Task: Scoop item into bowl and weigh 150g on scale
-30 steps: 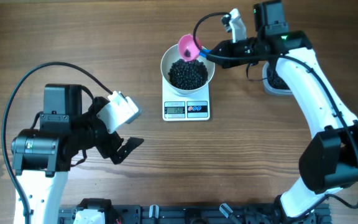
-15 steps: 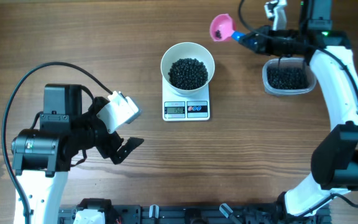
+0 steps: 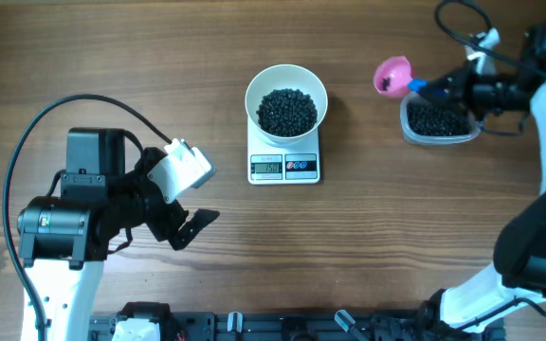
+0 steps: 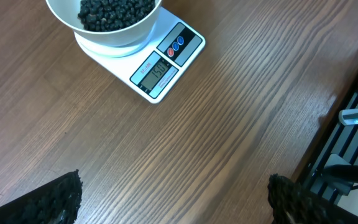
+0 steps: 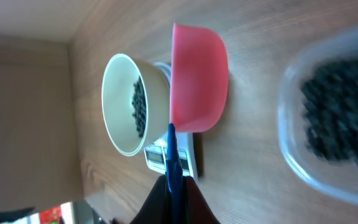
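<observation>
The white bowl (image 3: 286, 99) sits on the white scale (image 3: 285, 167) and holds a dark pile of the item (image 3: 285, 111). My right gripper (image 3: 441, 89) is shut on the blue handle of a pink scoop (image 3: 392, 75), which hangs to the right of the bowl, by the left edge of a clear tub (image 3: 436, 120). In the right wrist view the scoop (image 5: 197, 78) is on its side, with the bowl (image 5: 120, 106) behind it. My left gripper (image 3: 186, 227) stands open over bare table at front left. Its view shows the scale (image 4: 166, 62) and the bowl (image 4: 123, 34).
The clear tub (image 5: 334, 118) at the right holds more black beads. A black rail (image 3: 282, 327) runs along the table's front edge. Cables loop from both arms over the wooden table.
My right arm has carried the pink scoop from over the bowl to the right, to beside the clear tub. The left arm has not moved.
</observation>
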### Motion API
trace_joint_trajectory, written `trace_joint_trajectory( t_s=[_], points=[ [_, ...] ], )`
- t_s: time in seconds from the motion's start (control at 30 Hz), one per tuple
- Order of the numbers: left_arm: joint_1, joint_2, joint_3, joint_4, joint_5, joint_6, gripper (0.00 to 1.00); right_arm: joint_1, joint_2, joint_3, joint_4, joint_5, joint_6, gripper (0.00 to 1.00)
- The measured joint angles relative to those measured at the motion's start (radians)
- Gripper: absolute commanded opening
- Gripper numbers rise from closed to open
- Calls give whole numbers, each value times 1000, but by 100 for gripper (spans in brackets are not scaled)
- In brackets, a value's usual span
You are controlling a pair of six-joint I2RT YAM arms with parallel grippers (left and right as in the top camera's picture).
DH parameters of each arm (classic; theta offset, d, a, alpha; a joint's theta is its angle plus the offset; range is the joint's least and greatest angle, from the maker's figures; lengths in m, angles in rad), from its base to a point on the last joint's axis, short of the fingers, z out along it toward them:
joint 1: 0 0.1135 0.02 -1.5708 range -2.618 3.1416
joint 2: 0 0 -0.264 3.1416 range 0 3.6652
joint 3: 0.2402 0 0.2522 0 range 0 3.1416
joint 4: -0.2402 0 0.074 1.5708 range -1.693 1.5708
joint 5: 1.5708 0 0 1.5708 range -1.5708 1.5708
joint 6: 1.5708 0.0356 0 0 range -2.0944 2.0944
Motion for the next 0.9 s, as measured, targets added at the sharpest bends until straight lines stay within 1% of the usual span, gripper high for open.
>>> trace_joint_trajectory(
  t_s=[0.17, 0.37, 0.47, 0.57, 0.9],
  points=[
    [0, 0, 0, 0, 0, 0, 100, -83, -34, 0, -89, 16, -66, 4],
    [0, 0, 0, 0, 0, 0, 100, -152, -78, 0, -113, 177, -93, 4],
    [0, 0, 0, 0, 0, 0, 100, -154, -82, 0, -84, 256, -101, 4],
    [0, 0, 0, 1, 0, 0, 100, -153, -83, 0, -48, 294, -100, 4],
    [0, 0, 0, 0, 0, 0, 100, -151, -83, 0, -47, 510, -100, 4]
  ],
)
